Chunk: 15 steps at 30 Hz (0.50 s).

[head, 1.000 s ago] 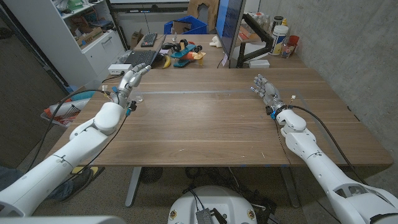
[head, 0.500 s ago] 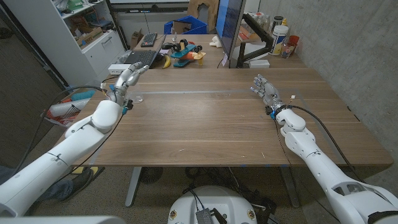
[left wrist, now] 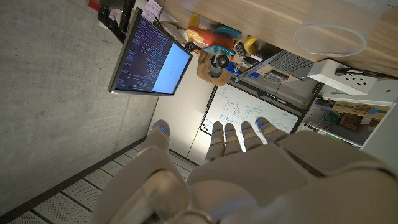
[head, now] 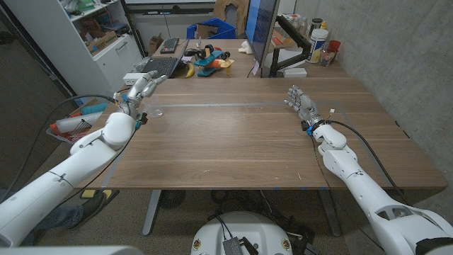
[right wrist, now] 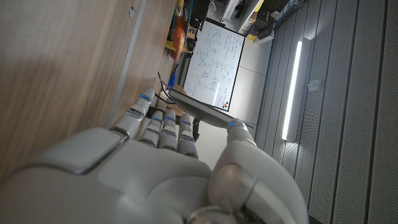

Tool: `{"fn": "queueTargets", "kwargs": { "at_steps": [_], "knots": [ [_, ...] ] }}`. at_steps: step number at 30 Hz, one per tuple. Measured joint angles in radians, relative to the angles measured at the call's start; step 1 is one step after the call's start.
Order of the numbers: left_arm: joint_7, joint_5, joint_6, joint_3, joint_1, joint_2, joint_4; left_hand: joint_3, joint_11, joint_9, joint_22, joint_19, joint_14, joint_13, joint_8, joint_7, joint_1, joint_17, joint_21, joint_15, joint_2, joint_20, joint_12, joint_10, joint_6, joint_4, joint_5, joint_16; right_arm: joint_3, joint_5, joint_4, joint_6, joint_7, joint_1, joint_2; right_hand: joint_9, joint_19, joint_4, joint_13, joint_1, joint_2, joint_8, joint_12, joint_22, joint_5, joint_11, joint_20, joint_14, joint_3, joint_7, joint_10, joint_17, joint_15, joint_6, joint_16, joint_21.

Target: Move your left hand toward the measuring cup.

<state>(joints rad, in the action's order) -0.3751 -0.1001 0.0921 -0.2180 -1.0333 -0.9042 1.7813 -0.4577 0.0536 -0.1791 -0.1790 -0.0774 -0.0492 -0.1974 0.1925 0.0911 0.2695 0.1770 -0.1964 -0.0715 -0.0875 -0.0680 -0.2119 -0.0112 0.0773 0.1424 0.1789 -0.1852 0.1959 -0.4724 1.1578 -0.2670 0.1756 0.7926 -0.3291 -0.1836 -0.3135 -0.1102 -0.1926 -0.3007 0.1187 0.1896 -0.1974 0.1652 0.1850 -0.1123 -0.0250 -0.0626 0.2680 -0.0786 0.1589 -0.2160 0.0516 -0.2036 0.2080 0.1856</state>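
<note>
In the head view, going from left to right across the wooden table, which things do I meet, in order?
Left robot hand → clear measuring cup → bare middle of the wooden table → right robot hand.

I'm seeing the measuring cup [head: 155,111] sitting upright on the bench near its far left edge: a small clear plastic one, its round rim [left wrist: 329,38] facing up, nothing visibly lying inside it.
</note>
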Motion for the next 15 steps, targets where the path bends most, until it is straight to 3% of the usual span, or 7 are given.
{"fn": "queueTargets", "kwargs": {
  "at_steps": [15],
  "knots": [
    [-0.014,0.033,0.081,-0.003,0.0,-0.028,0.025,0.0,-0.005,0.0,0.0,0.0,0.009,0.0,0.0,0.0,0.002,0.0,0.0,-0.001,-0.002,0.0,0.0,0.005,0.0,0.0,0.0,0.0,-0.002,0.003,-0.008,-0.007,0.012,-0.005,0.006,0.0,0.0,0.0,0.0,0.0,0.0,0.0,0.0,0.0,0.0,0.0,0.0,0.0,0.0,0.0,0.0,0.0,0.0,0.0,0.0,0.0]
  ]
}}
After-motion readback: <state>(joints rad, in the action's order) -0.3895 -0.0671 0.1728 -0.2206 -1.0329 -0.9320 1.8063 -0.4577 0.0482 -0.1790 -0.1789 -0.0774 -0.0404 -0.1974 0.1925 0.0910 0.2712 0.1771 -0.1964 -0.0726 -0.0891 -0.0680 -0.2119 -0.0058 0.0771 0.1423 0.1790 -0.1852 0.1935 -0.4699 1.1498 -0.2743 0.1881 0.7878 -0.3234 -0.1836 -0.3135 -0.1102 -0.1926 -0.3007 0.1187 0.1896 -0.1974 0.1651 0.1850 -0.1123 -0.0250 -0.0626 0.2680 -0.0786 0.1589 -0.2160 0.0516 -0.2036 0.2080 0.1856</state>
